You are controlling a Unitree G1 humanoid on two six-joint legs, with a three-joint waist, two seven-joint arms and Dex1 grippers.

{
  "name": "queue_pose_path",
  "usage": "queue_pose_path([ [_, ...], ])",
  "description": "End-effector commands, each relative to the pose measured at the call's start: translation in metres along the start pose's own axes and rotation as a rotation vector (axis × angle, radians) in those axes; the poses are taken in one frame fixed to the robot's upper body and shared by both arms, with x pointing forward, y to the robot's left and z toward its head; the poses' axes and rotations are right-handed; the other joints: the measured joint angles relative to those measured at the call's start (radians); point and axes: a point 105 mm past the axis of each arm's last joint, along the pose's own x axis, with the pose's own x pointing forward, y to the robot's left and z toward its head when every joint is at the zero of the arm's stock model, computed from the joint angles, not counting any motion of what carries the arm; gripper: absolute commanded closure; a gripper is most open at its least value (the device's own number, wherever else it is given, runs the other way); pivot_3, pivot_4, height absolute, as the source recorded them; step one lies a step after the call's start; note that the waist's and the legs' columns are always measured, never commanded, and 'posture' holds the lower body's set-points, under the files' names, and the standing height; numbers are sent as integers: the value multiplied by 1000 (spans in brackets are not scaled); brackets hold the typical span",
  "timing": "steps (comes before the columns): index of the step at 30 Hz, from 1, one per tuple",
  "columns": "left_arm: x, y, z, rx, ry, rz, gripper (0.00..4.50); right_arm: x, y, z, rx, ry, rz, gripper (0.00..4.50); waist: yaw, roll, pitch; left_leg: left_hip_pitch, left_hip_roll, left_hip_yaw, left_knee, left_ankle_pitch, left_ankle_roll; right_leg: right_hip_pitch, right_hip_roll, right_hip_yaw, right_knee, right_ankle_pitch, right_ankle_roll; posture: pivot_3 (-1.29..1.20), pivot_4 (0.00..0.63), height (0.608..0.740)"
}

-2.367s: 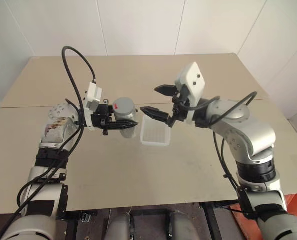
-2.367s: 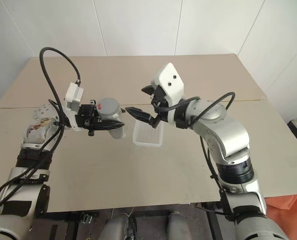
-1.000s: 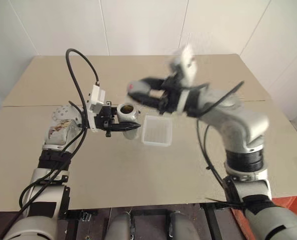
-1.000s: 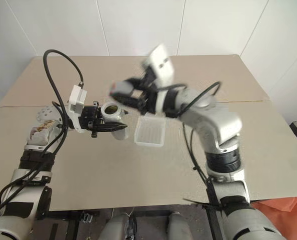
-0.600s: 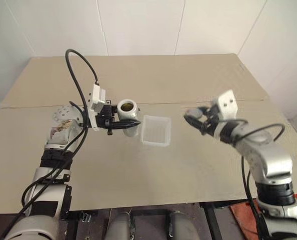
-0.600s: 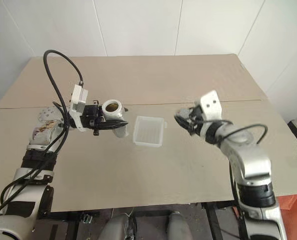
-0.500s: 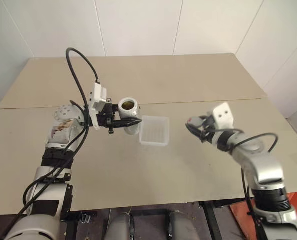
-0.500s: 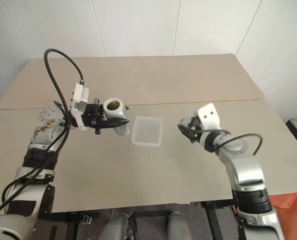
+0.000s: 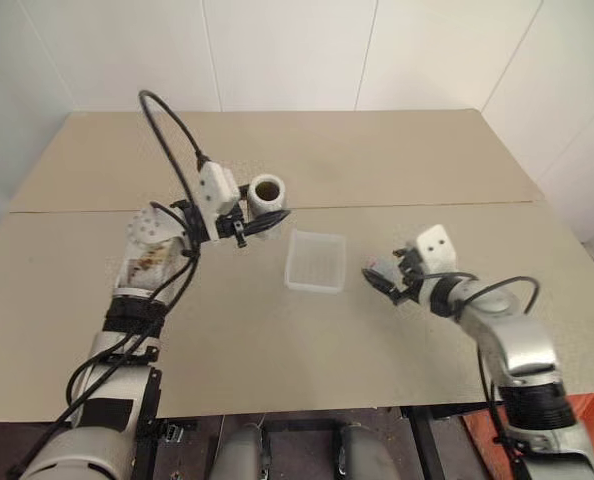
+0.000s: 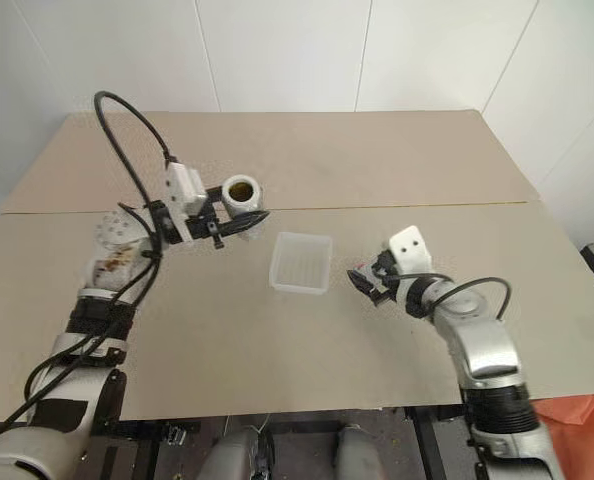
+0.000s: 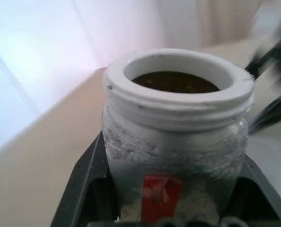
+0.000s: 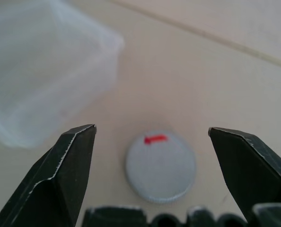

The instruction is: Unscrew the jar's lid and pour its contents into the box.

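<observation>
Jar (image 11: 174, 142) first: a small silvery-clear cylinder with a white threaded neck, a bit of red label low on its side, and an uncapped mouth showing dark brown contents (image 11: 173, 82) inside. My left gripper (image 9: 258, 224) pinches it, one black finger pressed against each side of its body, and holds it up above the table (image 9: 277, 330), its mouth turned toward the head camera.

Lid (image 12: 161, 165): a round flat grey cap with a small red mark near its edge. It lies flat on the table between the fingers (image 12: 60, 175) of my right gripper (image 12: 157, 142), which are spread wide; neither finger touches it, and bare table shows on both sides of it.

Box (image 9: 315, 260): a shallow square tray of translucent white plastic with rounded corners. It rests on the table between my two grippers, just beside the fingertips of my right one and a little below and to the right of the jar in my left.

From the head camera I see both arms, the box and the jar's open mouth, but the lid is too small to make out among my right fingers. My right wrist camera shows the lid plainly, with a blurred corner of the box beyond one finger. My left wrist camera shows the jar's thread and label close up.
</observation>
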Motion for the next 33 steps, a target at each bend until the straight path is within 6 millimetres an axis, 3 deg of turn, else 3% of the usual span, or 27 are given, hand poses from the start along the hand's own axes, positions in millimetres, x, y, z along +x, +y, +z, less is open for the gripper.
queue_pose_path([
  [1,23,9,20,582,-14,111,2530,-18,25,44,-27,-82,186,22,4,0,0,0,0,0,0,0,0,0,0,0,-1,0,0,0,150,740],
  [6,49,0,35,1162,-118,126,2530,-26,38,65,-71,-71,293,22,10,0,0,-1,0,1,-1,0,0,1,0,-2,0,2,0,0,150,740],
  [9,58,-18,29,1485,-231,36,2530,-26,39,75,-94,-87,298,22,11,0,0,-1,-1,3,-1,-1,1,2,-1,-2,0,2,1,0,150,740],
  [14,68,-40,23,1659,-344,-26,2530,-26,38,89,-102,-126,281,22,9,0,0,-2,0,8,-1,-1,2,-1,-1,-2,1,2,2,0,150,740],
  [18,77,-37,22,1767,-326,-14,2530,-30,40,99,-86,-171,285,22,8,-1,0,-7,0,9,1,0,1,-5,-1,-2,2,2,2,0,150,740],
  [27,81,-41,27,1764,-370,16,2530,-35,49,101,-79,-199,305,22,8,-1,0,-9,0,10,2,0,0,-6,-2,-3,2,2,2,0,150,740],
  [30,80,-32,32,1615,-320,73,2530,-35,49,100,-79,-198,308,22,8,-1,0,-9,0,9,2,0,1,-6,-2,-3,2,2,2,0,150,740],
  [33,72,-7,39,1283,-211,156,2530,-35,49,99,-78,-199,312,22,7,-1,0,-9,0,9,3,0,0,-7,-2,-3,3,2,2,0,150,740],
])
